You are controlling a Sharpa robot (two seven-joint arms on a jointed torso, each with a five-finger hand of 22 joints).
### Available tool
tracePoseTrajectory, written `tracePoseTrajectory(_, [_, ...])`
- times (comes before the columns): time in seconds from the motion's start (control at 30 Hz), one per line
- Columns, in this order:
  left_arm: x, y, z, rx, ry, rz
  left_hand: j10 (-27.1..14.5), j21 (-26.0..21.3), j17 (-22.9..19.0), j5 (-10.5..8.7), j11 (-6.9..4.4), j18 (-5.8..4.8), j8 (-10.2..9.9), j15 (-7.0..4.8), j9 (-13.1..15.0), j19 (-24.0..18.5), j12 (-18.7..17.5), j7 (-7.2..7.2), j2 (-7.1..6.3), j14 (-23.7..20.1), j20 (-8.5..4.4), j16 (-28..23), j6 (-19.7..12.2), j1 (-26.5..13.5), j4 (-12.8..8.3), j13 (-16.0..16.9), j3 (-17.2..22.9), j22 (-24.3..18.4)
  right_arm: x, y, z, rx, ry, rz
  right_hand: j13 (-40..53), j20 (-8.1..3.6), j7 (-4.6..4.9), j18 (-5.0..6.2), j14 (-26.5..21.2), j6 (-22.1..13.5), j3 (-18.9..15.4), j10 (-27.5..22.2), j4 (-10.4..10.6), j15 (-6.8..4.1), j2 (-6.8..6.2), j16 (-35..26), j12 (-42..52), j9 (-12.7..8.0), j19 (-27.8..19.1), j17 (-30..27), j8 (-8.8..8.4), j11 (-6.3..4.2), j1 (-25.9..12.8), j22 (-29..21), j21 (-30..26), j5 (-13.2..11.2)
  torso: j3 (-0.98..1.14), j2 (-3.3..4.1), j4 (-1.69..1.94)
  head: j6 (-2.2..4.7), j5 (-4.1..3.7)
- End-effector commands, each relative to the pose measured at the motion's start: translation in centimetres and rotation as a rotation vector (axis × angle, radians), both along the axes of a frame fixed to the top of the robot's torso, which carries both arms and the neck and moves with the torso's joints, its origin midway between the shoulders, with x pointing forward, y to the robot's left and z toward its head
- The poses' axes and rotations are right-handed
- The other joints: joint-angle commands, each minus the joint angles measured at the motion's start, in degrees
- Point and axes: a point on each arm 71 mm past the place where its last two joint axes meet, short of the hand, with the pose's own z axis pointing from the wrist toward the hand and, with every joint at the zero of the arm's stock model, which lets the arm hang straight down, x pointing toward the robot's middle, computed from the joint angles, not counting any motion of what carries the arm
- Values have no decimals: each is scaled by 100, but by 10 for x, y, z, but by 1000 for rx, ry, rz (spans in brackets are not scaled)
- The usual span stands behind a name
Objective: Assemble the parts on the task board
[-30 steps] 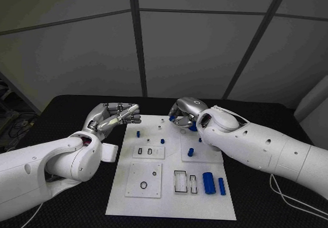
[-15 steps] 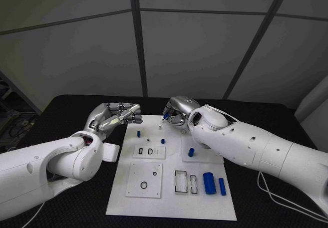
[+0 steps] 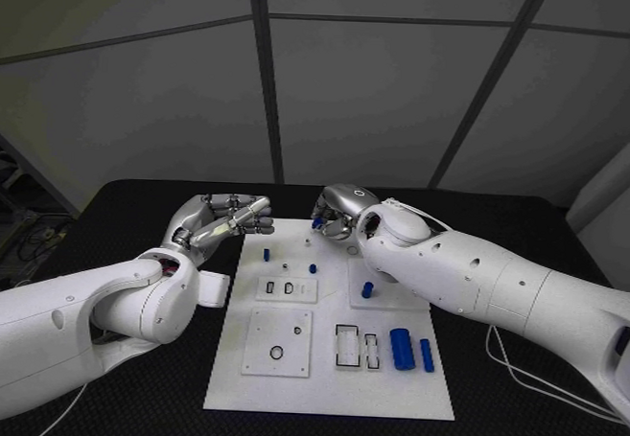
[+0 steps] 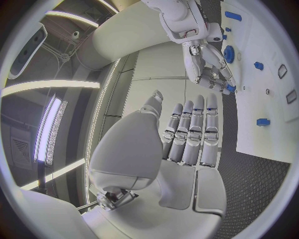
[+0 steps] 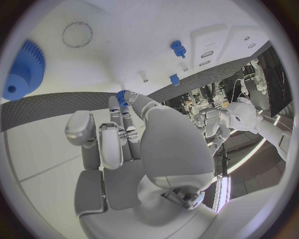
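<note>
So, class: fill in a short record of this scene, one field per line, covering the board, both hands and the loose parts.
Board: white rectangular task board on the black table
Left hand: silver left hand beside the board's far left corner, fingers straight, holding nothing
Right hand: silver right hand over the board's far edge, pinching a small blue part
Loose parts: two blue cylinders lying near the board's right edge
Gear: blue toothed gear on the board

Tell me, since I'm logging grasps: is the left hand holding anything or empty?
Empty. The left hand hovers beside the task board, its fingers straight, side by side, with nothing between them.
</note>
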Motion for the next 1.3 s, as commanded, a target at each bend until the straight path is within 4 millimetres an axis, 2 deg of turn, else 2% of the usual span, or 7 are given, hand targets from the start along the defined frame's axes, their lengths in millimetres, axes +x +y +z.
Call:
tracePoseTrajectory(0.03, [0, -2, 2, -3, -11, -17, 2, 8, 5, -40, 47, -58, -12, 30, -8, 15, -37, 24, 29, 9, 7, -36, 7, -28, -30, -6, -4, -5, 1, 2, 0, -16, 16, 0, 1, 15, 35, -36, 328, -17, 13, -9, 12, -4, -40, 37, -22, 2, -1, 9, -6, 15, -36, -2, 24, -34, 0, -2, -3, -2, 9])
tracePoseTrajectory(0.67, [0, -4, 4, -4, -15, -20, -1, 6, 7, -41, 49, -58, -18, 31, -8, 13, -44, 25, 31, 8, 8, -44, 6, -29, -34, -6, -7, -7, 6, 6, -6, -44, 48, -8, -32, 38, 72, -28, 320, -110, 54, -162, 46, 42, -86, 44, -47, -22, -55, -6, -78, 62, -89, -28, 18, -96, 2, 1, -4, -11, 36])
tracePoseTrajectory(1.0, [1, -5, 4, -5, -14, -23, -2, 5, 9, -41, 50, -58, -22, 31, -8, 13, -47, 27, 32, 10, 8, -47, 5, -29, -36, -6, -8, -8, 8, 8, -8, -54, 60, -11, -111, 111, 160, -4, 303, -385, 85, -488, 96, 131, -208, 46, -50, -66, -171, -38, -129, 166, -173, -143, -35, -206, 4, 1, -13, -10, 50])
tracePoseTrajectory(1.3, [1, -5, 5, -4, -16, -21, -3, 5, 10, -41, 51, -57, -24, 31, -8, 14, -50, 29, 34, 12, 8, -48, 5, -29, -38, -6, -8, -8, 7, 10, -8, -51, 56, 1, -160, 173, 181, 21, 294, -579, 33, -770, 133, 178, -303, 61, -47, -70, -264, -38, -125, 223, -226, -256, -96, -295, 4, 1, -16, -16, 62])
